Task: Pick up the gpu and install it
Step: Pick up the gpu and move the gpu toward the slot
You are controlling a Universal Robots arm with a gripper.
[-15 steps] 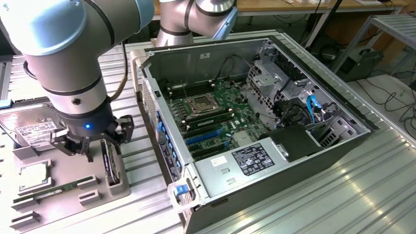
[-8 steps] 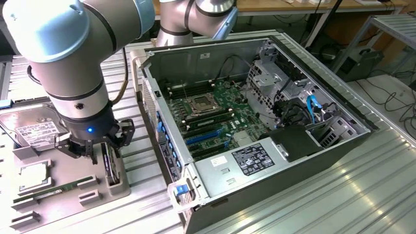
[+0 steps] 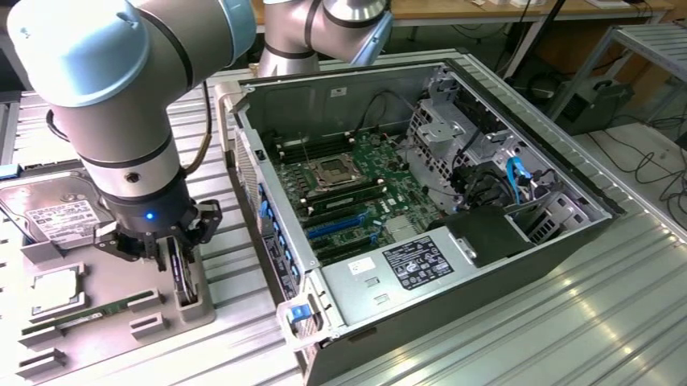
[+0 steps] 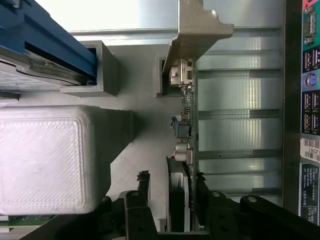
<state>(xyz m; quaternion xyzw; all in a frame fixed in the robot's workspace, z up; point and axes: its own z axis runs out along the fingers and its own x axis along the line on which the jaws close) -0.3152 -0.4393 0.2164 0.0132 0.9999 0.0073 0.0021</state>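
The gpu point(image 3: 183, 277) stands on edge in a slot of the grey parts tray point(image 3: 118, 338), at the exterior view's left, beside the open computer case point(image 3: 429, 201). My gripper point(image 3: 177, 249) is lowered over its top edge. In the wrist view the gpu point(image 4: 183, 125) runs away from the camera, with its silvery bracket point(image 4: 197, 30) at the far end and its black fan between my fingers. My gripper point(image 4: 171, 178) straddles the card: one finger lies against the board side, and the other finger point(image 4: 144, 179) stands a little off the fan side. The jaws are open.
A silver hard drive point(image 3: 59, 213), a square processor point(image 3: 54, 289) and a green memory stick point(image 3: 92, 314) also sit on the tray. The case lies open with its motherboard point(image 3: 355, 189) and blue card slots point(image 3: 333, 229) exposed. The case's rear panel point(image 4: 310, 100) is close beside the tray.
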